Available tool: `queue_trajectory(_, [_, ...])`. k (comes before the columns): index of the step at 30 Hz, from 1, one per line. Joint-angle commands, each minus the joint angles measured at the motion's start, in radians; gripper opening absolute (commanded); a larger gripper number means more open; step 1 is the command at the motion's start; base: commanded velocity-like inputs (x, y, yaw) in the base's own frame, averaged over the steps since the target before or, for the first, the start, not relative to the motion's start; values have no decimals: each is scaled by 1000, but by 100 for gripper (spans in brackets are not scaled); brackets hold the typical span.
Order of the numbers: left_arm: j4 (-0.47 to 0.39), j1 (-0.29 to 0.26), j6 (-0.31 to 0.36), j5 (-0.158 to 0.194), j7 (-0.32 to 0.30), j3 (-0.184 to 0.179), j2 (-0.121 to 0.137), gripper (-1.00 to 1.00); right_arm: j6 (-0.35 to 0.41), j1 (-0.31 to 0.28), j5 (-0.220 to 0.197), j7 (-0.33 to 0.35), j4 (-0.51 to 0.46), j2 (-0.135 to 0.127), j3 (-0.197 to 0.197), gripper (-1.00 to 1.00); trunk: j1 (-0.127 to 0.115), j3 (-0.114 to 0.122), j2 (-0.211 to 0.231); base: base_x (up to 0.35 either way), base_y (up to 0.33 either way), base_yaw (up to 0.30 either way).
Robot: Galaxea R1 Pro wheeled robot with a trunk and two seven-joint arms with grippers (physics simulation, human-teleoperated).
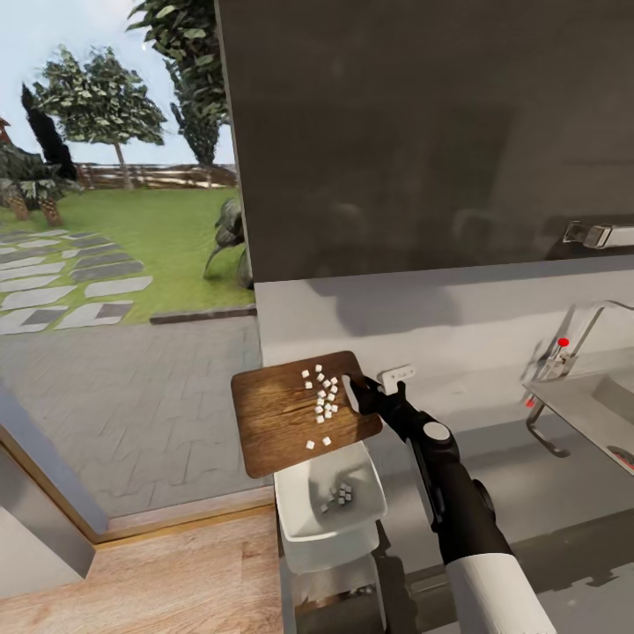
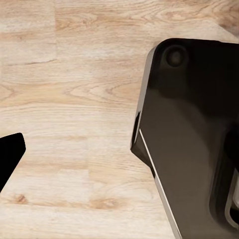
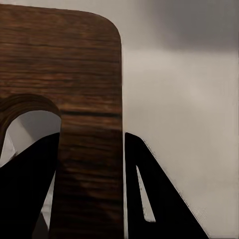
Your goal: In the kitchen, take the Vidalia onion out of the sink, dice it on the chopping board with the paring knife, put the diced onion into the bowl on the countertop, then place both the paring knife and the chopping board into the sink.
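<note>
The right pincer (image 1: 354, 393) grips the board (image 1: 291, 414) by its handle end, holding it tilted above the bowl (image 1: 304, 519) at the worktop's (image 1: 528, 493) left end so dice (image 1: 324, 396) slide off; several (image 1: 339, 498) already lie inside. Whether the left pincer (image 2: 7, 157) is clenched cannot be told.

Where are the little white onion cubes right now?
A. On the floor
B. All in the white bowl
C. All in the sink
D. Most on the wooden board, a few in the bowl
D: most diced onion lies on the tilted chopping board held by the right gripper; a few cubes are in the bowl.
</note>
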Motion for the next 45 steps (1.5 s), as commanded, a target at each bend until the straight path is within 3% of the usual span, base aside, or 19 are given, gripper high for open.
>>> queue_trajectory(1, [-2,0,-1,4,8,-9,1,100,-6,-1,8,9,7,1,-3,-100,1,-2,-2,0,0,0])
queue_trajectory(8, [-2,0,-1,4,8,-8,1,100,-55,-1,8,7,35,1,-4,-100,1,-2,-2,0,0,0])
queue_trajectory(45, [-2,1,-1,4,8,-8,1,100,-60,-1,8,7,43,1,-3,-100,1,-2,-2,0,0,0])
